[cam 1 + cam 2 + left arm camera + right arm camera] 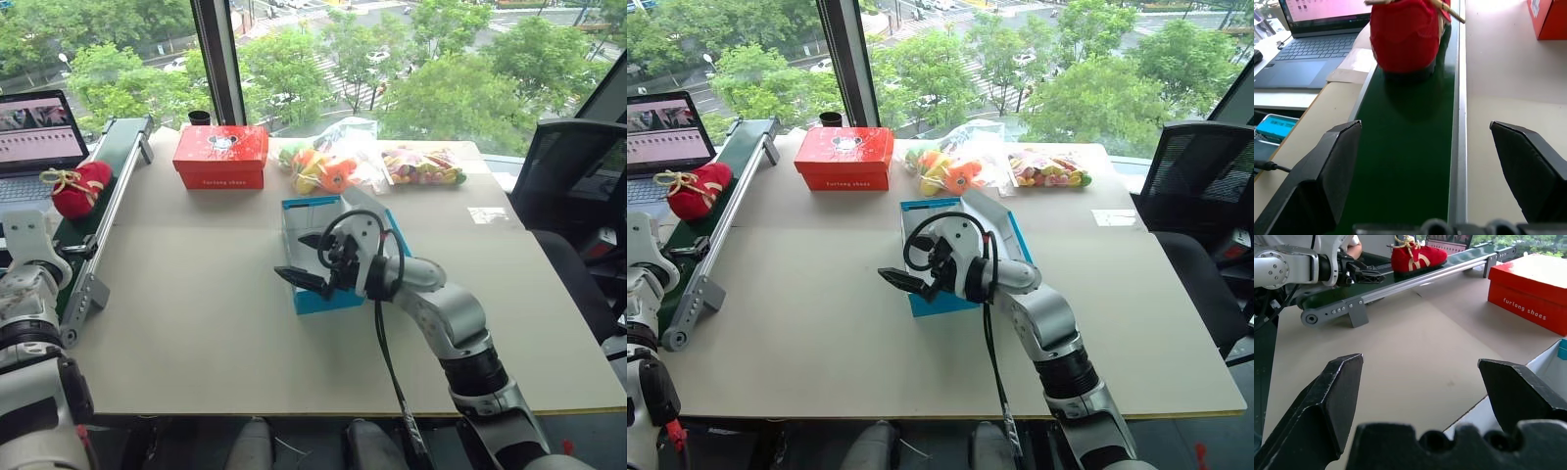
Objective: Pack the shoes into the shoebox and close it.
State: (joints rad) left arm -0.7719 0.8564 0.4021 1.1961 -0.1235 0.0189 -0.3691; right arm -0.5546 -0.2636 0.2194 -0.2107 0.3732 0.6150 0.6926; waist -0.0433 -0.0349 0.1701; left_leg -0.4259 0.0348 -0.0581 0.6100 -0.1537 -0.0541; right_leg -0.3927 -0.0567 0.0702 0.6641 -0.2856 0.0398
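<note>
Red shoe (80,188) w/ gold laces sits on green conveyor belt (1405,161) at table's left edge, ~10 o'clock from table centre, next to laptop (37,132). Only one shoe visible. Left gripper (1437,176) w/ jaws spread wide, nothing btwn them, aimed along belt at shoe; shoe well ahead at 12 o'clock, not touching.

Blue shoebox (312,299) near table (196,323) centre, open, white inside showing; contents hidden by right arm. Right gripper (309,262) hovers at box's near-left corner, jaws wide apart, empty, pointing toward 9 o'clock. Contact w/ box rim: can't tell.

Red box (220,156) w/ Mickey mark at ~11 o'clock from shoebox, far side of table, apart from it. Clear bags of colourful toys (367,164) at ~1 o'clock, along far edge. Black chair (573,186) at 3 o'clock off table.
</note>
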